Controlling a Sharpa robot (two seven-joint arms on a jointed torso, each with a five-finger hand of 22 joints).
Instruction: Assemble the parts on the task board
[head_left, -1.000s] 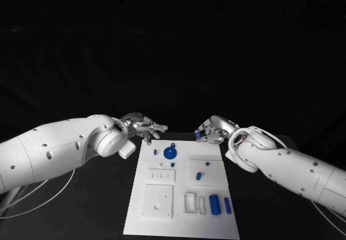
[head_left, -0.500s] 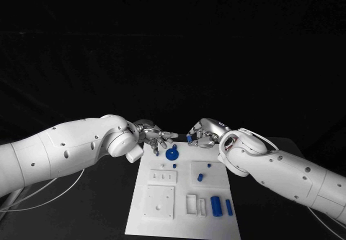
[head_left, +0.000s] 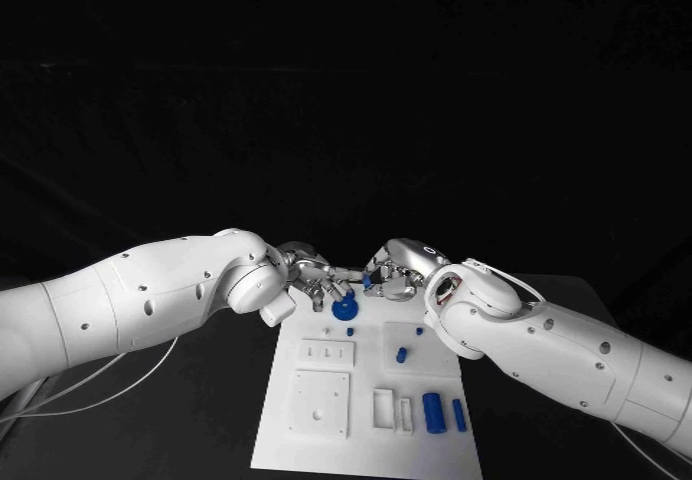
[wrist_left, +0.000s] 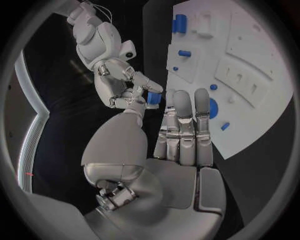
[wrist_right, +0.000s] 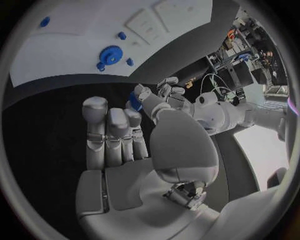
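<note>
1. The two hands meet just past the far end of the task board (head_left: 361, 400), and their fingers almost touch.
2. The right hand (head_left: 397, 268) holds a small blue part (head_left: 369, 283) between its thumb and a finger. The left wrist view shows this blue part (wrist_left: 154, 97) pinched at the fingertips (wrist_left: 145, 82).
3. The left hand (head_left: 307, 272) reaches toward that part. Its fingers (wrist_left: 184, 117) lie straight and close together in the left wrist view, with nothing in them.
4. A blue gear (head_left: 343, 308) lies on the board's far end, just below the two hands. A little blue piece (head_left: 349, 330) lies right beside it.
5. In the middle of the board, a short blue peg (head_left: 401, 354) lies on a square plate, with a tiny blue dot (head_left: 418, 330) near it.
6. At the near end, a thick blue cylinder (head_left: 431, 406) and a thin blue bar (head_left: 457, 414) lie side by side next to a white slot block (head_left: 381, 408).
7. The board lies flat on a black table (head_left: 216, 400). The room behind it is dark.
</note>
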